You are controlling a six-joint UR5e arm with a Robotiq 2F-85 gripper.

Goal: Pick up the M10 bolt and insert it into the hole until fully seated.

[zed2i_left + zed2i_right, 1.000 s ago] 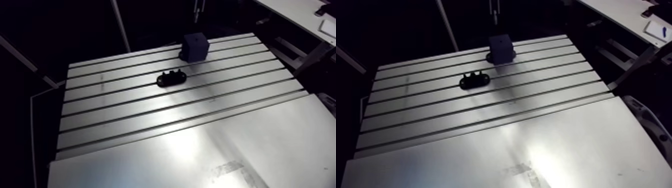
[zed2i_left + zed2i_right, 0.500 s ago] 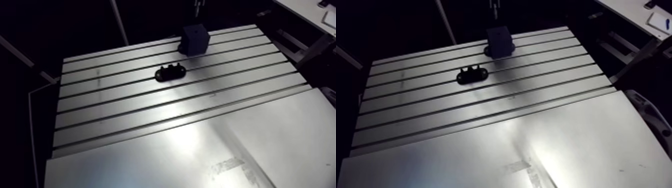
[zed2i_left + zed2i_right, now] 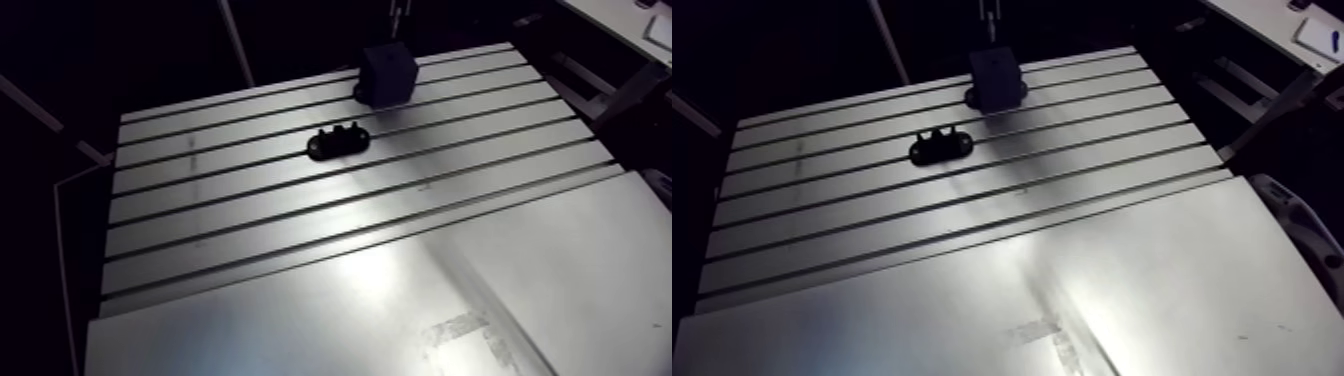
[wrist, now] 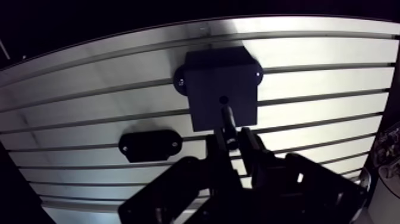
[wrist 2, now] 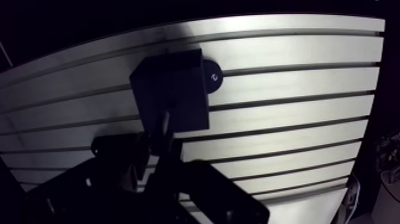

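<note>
My pincer [image 4: 233, 140] is closed on the bolt [image 4: 228, 121], with the shank pinched between my two fingers and pointing ahead at the block [image 4: 220, 74]. The bolt's tip is still short of the hole [image 4: 224, 100] in the block's top face; it has not entered. The block stands on the slotted bench [image 4: 321, 77], by its far edge in the arm view. A low black holder [image 4: 150, 145] lies near the block, apart from it.

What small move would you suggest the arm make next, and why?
Probably ease the gripper straight toward the hole. In the wrist view, the bolt it grips points at that hole in the dark block, with its tip seemingly just short of it.
</note>
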